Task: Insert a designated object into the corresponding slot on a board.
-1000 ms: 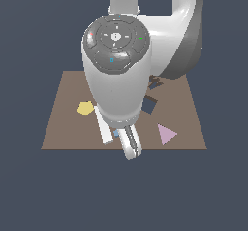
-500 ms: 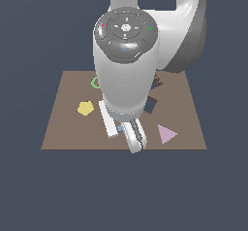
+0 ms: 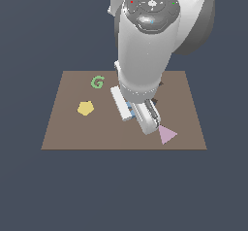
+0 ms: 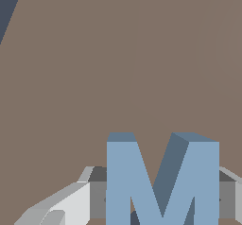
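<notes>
Light-blue letter block (image 4: 160, 181), shaped as an M with flat front face and bevelled, darker inner flanks, held between the grey fingers (image 4: 61, 205) of the gripper (image 4: 160, 205), which are clamped on its two outer sides; the wrist view shows it above bare brown board (image 4: 94, 68). In the exterior view only a sliver of the block (image 3: 130, 110) shows between the white finger housings, near the middle of the board (image 3: 63, 128) and toward its near edge.

Compared with half a second ago, the arm's large white body has swung toward the exterior view's right and farther back, so the green letter G (image 3: 97, 82), then mostly hidden, now shows whole at the far left of the board. The gripper (image 3: 138, 114) has shifted slightly right with it. The yellow pentagon (image 3: 85, 108) at the left and the pink triangle (image 3: 166, 134) at the near right lie where they did; the triangle sits just beside the finger housing on the exterior view's right.

The dark slot is largely hidden behind the arm; a small dark patch (image 3: 156, 100) shows at the arm's right edge, shape unclear.
</notes>
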